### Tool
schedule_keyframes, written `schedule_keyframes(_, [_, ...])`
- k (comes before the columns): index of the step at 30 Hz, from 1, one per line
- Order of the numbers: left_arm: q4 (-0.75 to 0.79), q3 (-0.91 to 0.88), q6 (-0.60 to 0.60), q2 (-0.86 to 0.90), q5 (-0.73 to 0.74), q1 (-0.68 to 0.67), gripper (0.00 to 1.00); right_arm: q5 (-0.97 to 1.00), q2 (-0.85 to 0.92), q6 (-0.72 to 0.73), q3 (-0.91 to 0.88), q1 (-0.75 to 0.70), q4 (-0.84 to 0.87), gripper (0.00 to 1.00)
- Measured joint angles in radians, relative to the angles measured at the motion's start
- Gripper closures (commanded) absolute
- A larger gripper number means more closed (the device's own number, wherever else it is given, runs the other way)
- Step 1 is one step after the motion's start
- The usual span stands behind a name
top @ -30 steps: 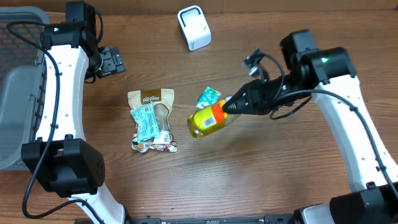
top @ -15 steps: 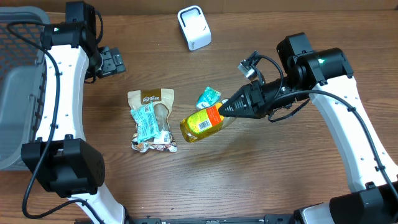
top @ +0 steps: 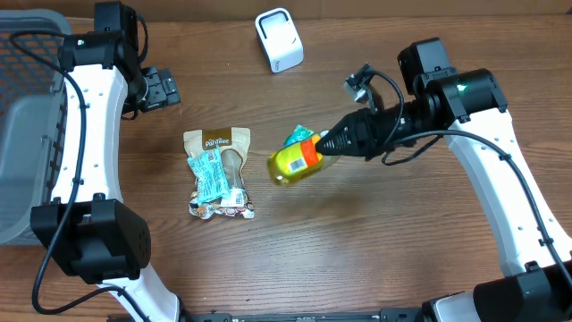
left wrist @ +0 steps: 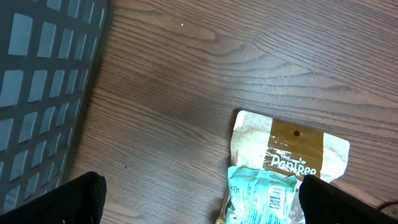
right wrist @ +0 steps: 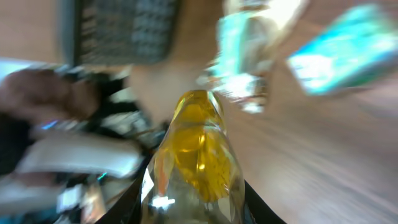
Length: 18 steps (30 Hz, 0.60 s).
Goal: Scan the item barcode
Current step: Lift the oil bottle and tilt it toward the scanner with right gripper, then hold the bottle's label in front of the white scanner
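A yellow bottle (top: 295, 162) with an orange label hangs tilted over the middle of the table, held by its neck end in my right gripper (top: 332, 143). In the blurred right wrist view the bottle (right wrist: 198, 149) fills the space between the gripper's (right wrist: 193, 205) two dark fingers. The white scanner (top: 279, 39) stands at the back of the table, apart from the bottle. My left gripper (top: 165, 88) is open at the back left, beside the basket. In its wrist view the gripper (left wrist: 202, 205) is spread wide above bare wood and a teal packet (left wrist: 264, 196).
A tan snack pouch (top: 219, 143) with a teal packet (top: 209, 175) on it lies left of centre. Another teal packet (top: 301, 137) lies just behind the bottle. A grey plastic basket (top: 27, 116) takes up the left edge.
My right gripper swung the bottle down and left, then back up towards the right, turning it so its label faces differently. The left arm has stayed still.
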Motion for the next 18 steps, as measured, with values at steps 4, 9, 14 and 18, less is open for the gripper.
schedule_keyframes(4, [0.000, 0.000, 0.000, 0.000, 0.000, 0.000, 0.00, 0.208, 0.014, 0.089, 0.070, 0.000, 0.014, 0.94])
schedule_keyframes(9, [-0.001, 0.000, 0.000, 0.000, 0.000, 0.000, 0.00, 0.381, 0.069, 0.126, 0.456, 0.000, 0.014, 0.94])
schedule_keyframes(14, [-0.001, 0.000, 0.000, 0.000, 0.000, 0.000, 0.00, 0.486, 0.103, 0.157, 0.638, 0.006, 0.243, 0.94])
schedule_keyframes(18, [0.000, 0.000, 0.000, 0.000, 0.000, 0.000, 0.00, 0.604, 0.145, 0.149, 0.641, 0.049, 0.369, 0.94])
